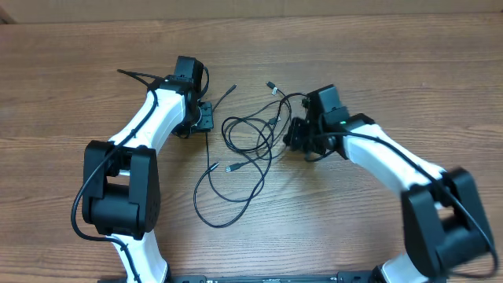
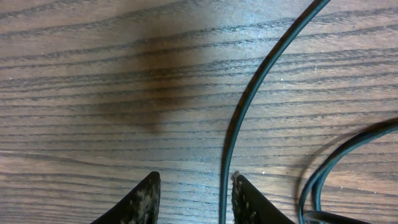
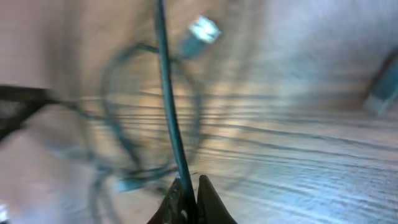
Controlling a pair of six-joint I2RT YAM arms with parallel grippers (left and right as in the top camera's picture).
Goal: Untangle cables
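Tangled cables (image 1: 250, 149) lay mid-frame in the overhead view. My right gripper (image 3: 188, 186) was clenched on one of them. Best bet, I judged: pull slowly toward the right edge and watch the loop for snags. My left gripper (image 2: 194, 186) sat released, low over the table (image 2: 93, 74), with a cable between its fingers. Both arms reached inward.

R claw (image 3: 188, 199) pinching cable (image 3: 168, 106)

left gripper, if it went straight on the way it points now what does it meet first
Probably the thin black cable lying between the open fingers of the left gripper, nearer the one on the view's right, with the wooden table just behind it. Depth is unclear.
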